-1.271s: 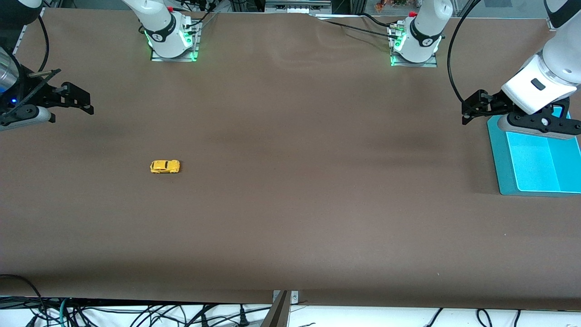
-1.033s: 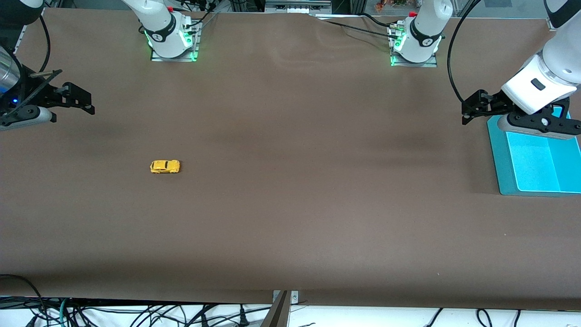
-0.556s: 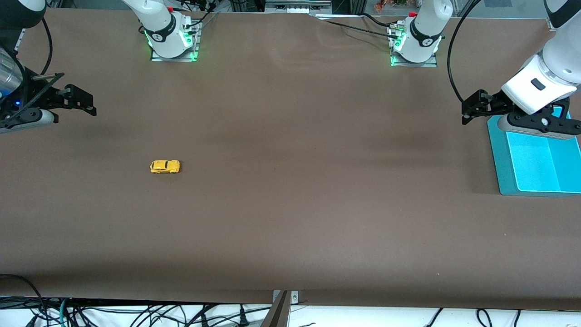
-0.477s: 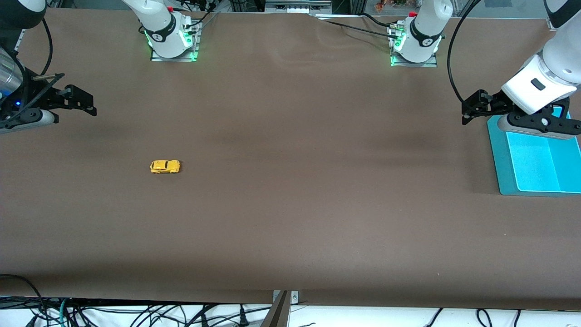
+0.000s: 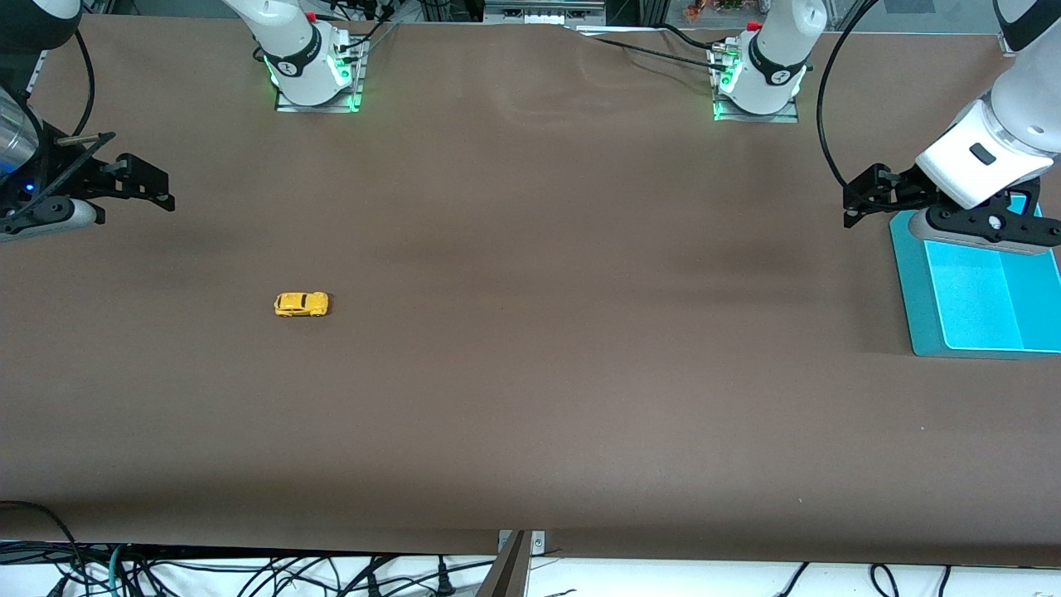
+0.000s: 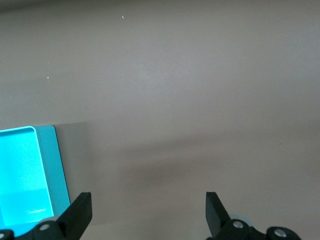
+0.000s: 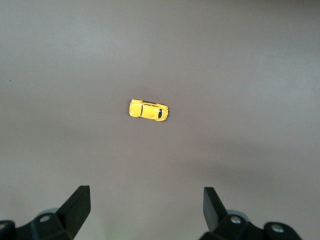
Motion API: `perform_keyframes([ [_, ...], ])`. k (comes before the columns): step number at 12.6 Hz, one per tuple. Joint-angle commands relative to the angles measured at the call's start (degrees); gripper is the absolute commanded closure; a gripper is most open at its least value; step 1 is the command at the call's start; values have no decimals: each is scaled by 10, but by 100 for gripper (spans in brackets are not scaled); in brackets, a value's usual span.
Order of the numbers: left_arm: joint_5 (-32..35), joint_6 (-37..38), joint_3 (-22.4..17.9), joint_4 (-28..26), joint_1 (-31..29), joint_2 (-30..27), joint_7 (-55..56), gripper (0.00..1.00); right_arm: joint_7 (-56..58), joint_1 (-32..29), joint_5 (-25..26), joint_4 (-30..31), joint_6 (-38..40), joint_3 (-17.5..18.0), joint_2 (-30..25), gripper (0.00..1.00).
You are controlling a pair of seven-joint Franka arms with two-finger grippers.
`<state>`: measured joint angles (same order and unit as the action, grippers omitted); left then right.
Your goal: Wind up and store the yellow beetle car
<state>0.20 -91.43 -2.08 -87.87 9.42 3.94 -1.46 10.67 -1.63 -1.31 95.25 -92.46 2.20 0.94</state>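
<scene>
— Any writing or labels you can read from where you stand?

— None that I can make out. There is a small round mark on each white arm base, too small to read.

— And the toy?

— The tiny bright-yellow beetle-shaped toy car (image 5: 301, 304) sits on its wheels on the brown matte table (image 5: 530, 348), toward the right arm's end, well apart from both arms. In the right wrist view the yellow beetle car (image 7: 149, 109) shows dark windows on a glossy rounded shell; its wheels are hard to see.

— The pincers?

— The right pincer (image 5: 157, 189), black and angular, hangs over the table edge at its own end with its fingers spread wide and nothing between them (image 7: 145, 210). The left pincer (image 5: 858, 205) waits over the table just beside a turquoise plastic bin (image 5: 908, 282), also wide open and empty (image 6: 147, 215).

— How much of the bin shows?

— Only part; it is cut off by the picture's edge, and the left arm's white wrist covers one corner. Its walls look smooth, with rounded corners (image 6: 47, 165).
</scene>
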Motion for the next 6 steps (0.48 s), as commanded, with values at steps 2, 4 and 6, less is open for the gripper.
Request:
perform_keyframes([
  [2, -1, 9, 1, 14, 1, 4, 4, 0, -14, 2, 1, -12, 18, 0, -1, 0],
  [4, -1, 9, 1, 14, 1, 4, 4, 0, -14, 3, 0, -12, 16, 1, 0, 0],
  [6, -1, 9, 1, 14, 1, 4, 4, 0, -14, 3, 0, -12, 21, 1, 0, 0],
])
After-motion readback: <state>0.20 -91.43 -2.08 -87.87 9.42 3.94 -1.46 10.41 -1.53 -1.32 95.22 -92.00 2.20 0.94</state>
